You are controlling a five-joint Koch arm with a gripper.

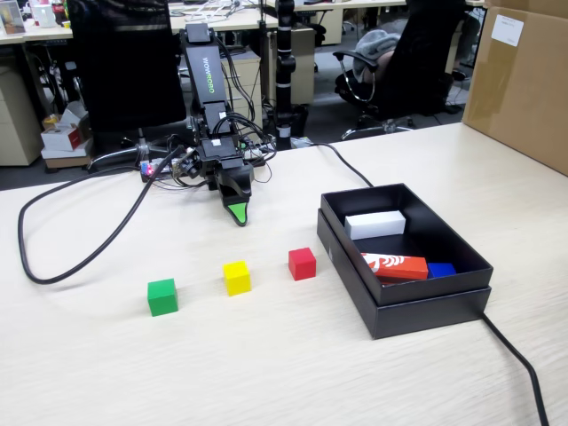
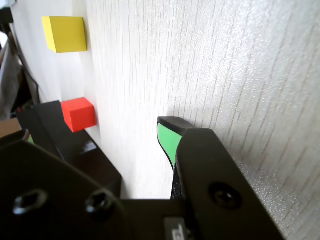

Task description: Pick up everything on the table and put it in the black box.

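Observation:
Three small cubes stand in a row on the pale wood table (image 1: 266, 355): green (image 1: 162, 296) on the left, yellow (image 1: 237, 278) in the middle, red (image 1: 302, 264) on the right. The black box (image 1: 426, 306) stands right of the red cube. My gripper (image 1: 238, 213) hangs tip-down just above the table behind the row, nearest the yellow cube, and is empty. In the wrist view its green-padded finger (image 2: 167, 140) stands bare with table beside it, so the jaws are apart. The yellow cube (image 2: 65, 34), red cube (image 2: 78, 114) and a box corner (image 2: 95, 160) also show there.
The box holds a white block (image 1: 375, 224), a red-and-white printed block (image 1: 396, 265) and a small blue piece (image 1: 441, 270). A black cable (image 1: 80, 257) loops over the table's left; another (image 1: 524, 373) runs off front right. A brown carton (image 1: 519, 84) stands at far right.

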